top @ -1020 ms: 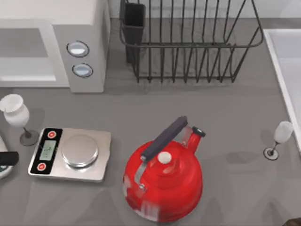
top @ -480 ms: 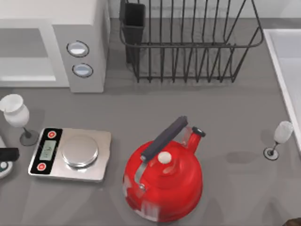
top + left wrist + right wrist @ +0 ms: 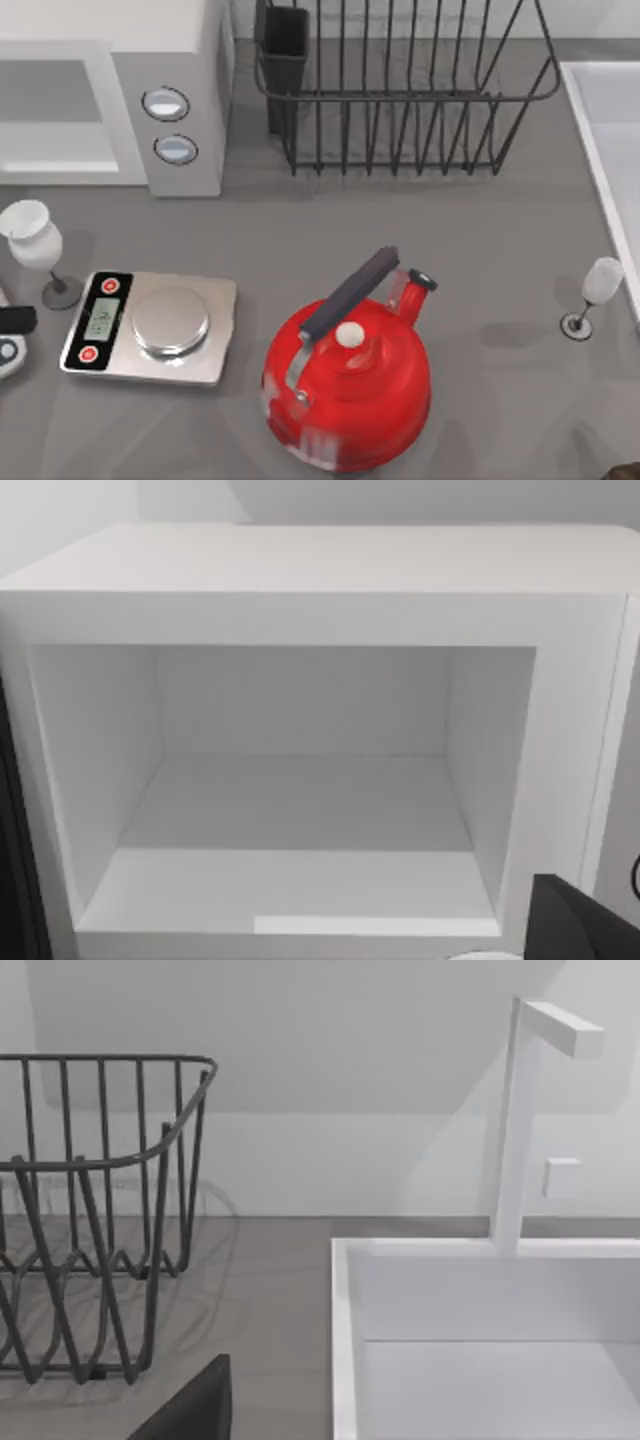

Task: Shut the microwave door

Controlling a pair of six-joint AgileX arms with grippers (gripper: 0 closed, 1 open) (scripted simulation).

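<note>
Far left, cut off by the frame edge: microwave, cavity gaping open and bare inside. Beside the cavity, a dark strip, too cropped to identify. At the near left edge by the kitchen scale: left gripper, mostly cropped, grip cannot be told. Shifted slightly farther and leftward versus a second ago. Near right corner: right gripper, a mere sliver, parked, grip likewise unreadable. Kettle and wine glass unmoved.

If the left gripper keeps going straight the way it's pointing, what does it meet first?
Judging by the left wrist view, it faces the open cavity of the microwave, so it would probably pass into the opening and meet the back wall. Depth is hard to judge.
</note>
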